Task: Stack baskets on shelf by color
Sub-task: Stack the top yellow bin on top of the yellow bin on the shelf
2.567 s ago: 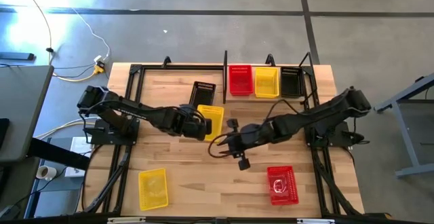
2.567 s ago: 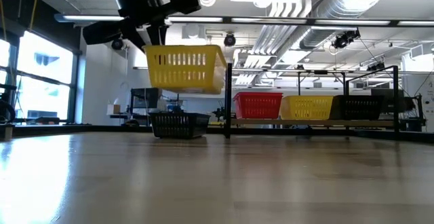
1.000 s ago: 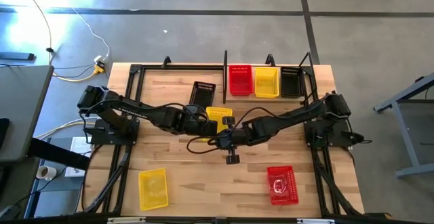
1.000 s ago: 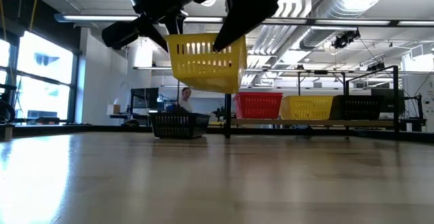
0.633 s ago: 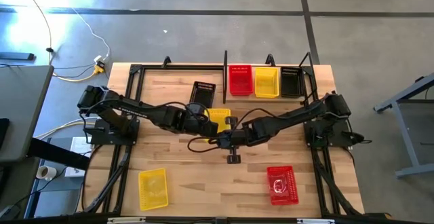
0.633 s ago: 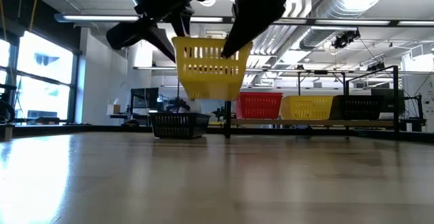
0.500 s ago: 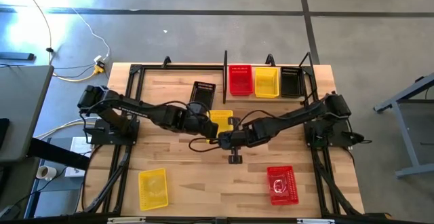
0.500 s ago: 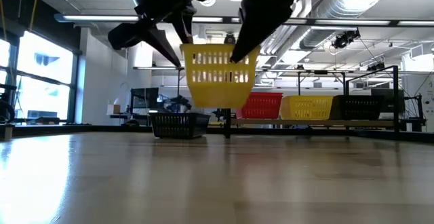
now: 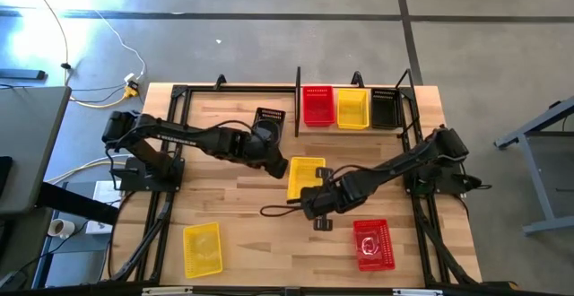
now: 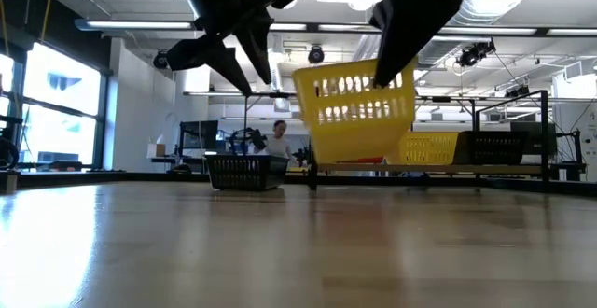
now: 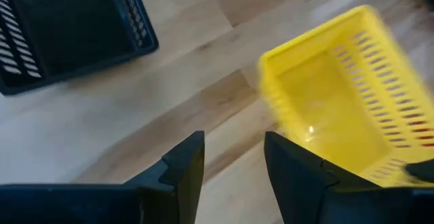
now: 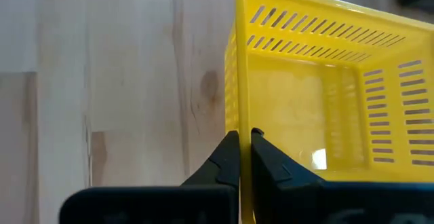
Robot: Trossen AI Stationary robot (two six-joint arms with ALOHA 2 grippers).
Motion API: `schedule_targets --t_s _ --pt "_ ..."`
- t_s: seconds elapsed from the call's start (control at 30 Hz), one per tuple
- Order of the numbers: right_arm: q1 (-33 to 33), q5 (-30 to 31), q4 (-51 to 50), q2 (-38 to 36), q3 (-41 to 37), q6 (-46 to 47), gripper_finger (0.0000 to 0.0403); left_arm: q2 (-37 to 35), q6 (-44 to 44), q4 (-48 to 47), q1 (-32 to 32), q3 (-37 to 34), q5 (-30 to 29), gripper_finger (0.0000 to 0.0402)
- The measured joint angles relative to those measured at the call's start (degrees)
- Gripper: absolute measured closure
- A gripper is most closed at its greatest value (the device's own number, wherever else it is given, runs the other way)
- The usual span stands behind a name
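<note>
At 7 o'clock on the wooden table (image 9: pixel 242 233), nearest the front edge, a yellow plastic mesh basket (image 9: pixel 203 248) is lying on its own, and at 5 o'clock a red plastic mesh basket (image 9: pixel 373 244) is sitting with something pale inside that cannot be made out. Toward the centre, the right gripper (image 9: pixel 313 194) is pinching the rim of a second yellow mesh basket (image 9: pixel 305 178) with its fingers (image 12: pixel 230 157) closed tight on the wall; in the low view this held yellow basket (image 10: pixel 355 112) is hanging tilted in the air above the table. Just beside it, at about 10 o'clock from the held basket, the left gripper (image 9: pixel 273 164) is hovering with its fingers (image 11: pixel 183 166) spread apart and nothing between them, clear of the yellow basket. A black plastic mesh basket (image 9: pixel 267 122) is resting on the table toward 11 o'clock, beyond the left gripper. Farthest back, at 1 o'clock, the narrow wood shelf in its black metal frame (image 9: pixel 354 126) is carrying a row of three baskets: a red one (image 9: pixel 317 106), a yellow one (image 9: pixel 352 108) and a black one (image 9: pixel 385 108), side by side.
</note>
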Motion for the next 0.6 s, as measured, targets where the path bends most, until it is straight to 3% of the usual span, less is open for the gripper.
schedule_targets --t_s 0.3,0.6 --pt "2.7 7.7 -9.9 -5.7 0.0 7.8 0.0403 -2.5 7.2 0.2 3.2 0.0 0.1 0.0259" --pt "1.1 19.6 -15.9 -17.2 -1.9 5.9 0.0403 -5.0 13.2 1.3 6.2 0.0 0.0 0.0259"
